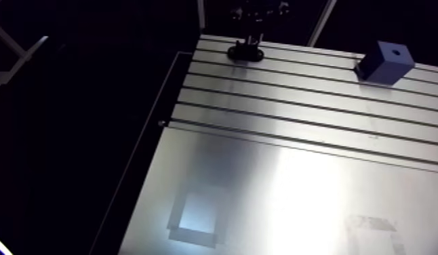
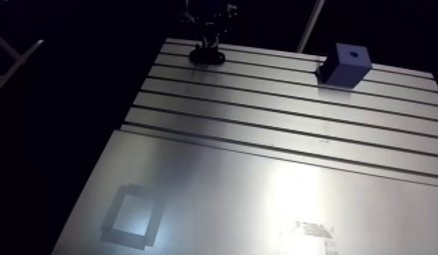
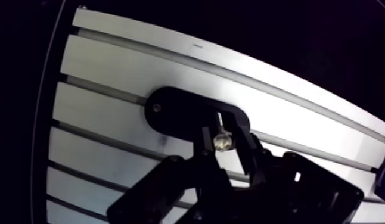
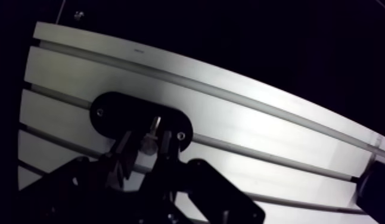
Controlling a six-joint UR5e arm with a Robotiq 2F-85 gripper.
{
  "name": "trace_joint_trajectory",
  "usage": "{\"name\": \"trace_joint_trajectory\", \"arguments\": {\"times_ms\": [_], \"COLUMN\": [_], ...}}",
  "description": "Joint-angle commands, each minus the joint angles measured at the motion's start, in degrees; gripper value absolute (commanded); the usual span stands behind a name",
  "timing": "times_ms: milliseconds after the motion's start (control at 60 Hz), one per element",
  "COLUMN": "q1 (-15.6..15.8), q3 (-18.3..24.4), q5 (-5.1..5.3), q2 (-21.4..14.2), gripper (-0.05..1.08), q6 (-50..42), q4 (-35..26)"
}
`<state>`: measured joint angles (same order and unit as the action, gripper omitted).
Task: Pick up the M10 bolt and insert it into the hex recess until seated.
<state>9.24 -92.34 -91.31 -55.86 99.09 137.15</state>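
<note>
Between the gripper's [image 3: 224, 149] 2 narrow-set fingers [image 4: 126, 154] sits the bolt [image 3: 222, 140], not yet gripped, shank pointing down at the black oval holder [image 3: 171, 111] directly beneath. A blue block [image 1: 384, 62] with 1 hole on top stands well off to the side on the slotted table [image 1: 296, 169].

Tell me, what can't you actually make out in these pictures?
Bolt: its tip, in the wrist view, is lost against the black plate.
Blue block: arm view, hole too small and dark to show its shape; wrist view, cut off at the edge.
</note>
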Motion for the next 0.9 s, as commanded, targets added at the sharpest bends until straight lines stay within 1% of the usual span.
{"name": "trace_joint_trajectory", "arguments": {"times_ms": [17, 117, 900], "q1": [0.0, 0.0, -0.1], "q3": [-0.3, -0.3, -0.3], "q5": [-0.05, 0.11, 0.12], "q2": [0.0, 0.0, 0.0], "gripper": [0.65, 0.65, 0.69], "q6": [-0.1, -0.1, -0.1], "q4": [0.0, 0.0, 0.0]}}
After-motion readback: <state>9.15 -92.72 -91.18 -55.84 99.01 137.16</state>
